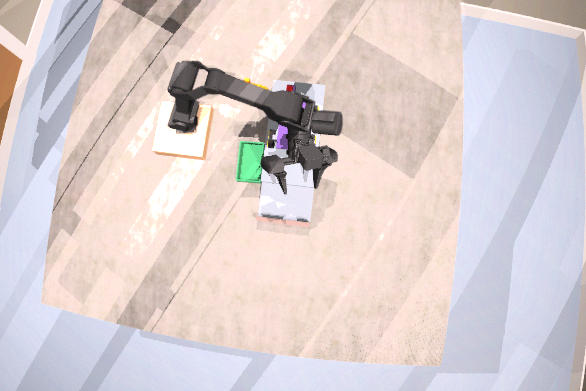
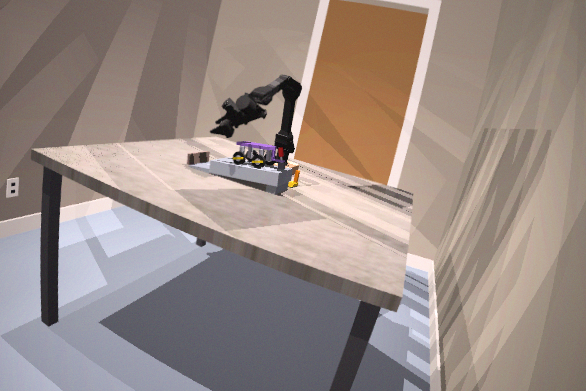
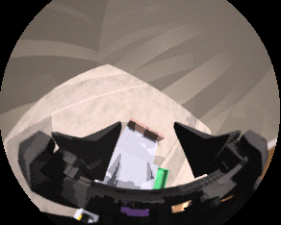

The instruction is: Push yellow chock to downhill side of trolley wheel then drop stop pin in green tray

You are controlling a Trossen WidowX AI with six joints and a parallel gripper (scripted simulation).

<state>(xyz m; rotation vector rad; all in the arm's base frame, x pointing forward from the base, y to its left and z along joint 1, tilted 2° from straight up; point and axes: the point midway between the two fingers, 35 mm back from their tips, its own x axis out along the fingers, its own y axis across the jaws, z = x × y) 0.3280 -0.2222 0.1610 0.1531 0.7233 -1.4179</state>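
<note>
A purple-decked trolley (image 2: 256,147) with black, yellow-hubbed wheels stands on the pale grey ramp (image 2: 246,171), a red-headed stop pin (image 2: 281,152) upright at its uphill end; the yellow chock's orange handle (image 2: 296,177) lies off the ramp's high end, a green tray (image 1: 249,161) alongside.

Single dark arm (image 1: 235,91), mounted near the desk's left side in the top view, on a pale base block (image 1: 165,148). The upper link rises from the base; the forearm reaches across toward the desk's middle, folding downward at the wrist (image 1: 320,121). The gripper (image 1: 300,178) hangs raised above the desk surface, its tips pointing toward the near edge. Both fingers stand wide apart, with nothing between them.
</note>
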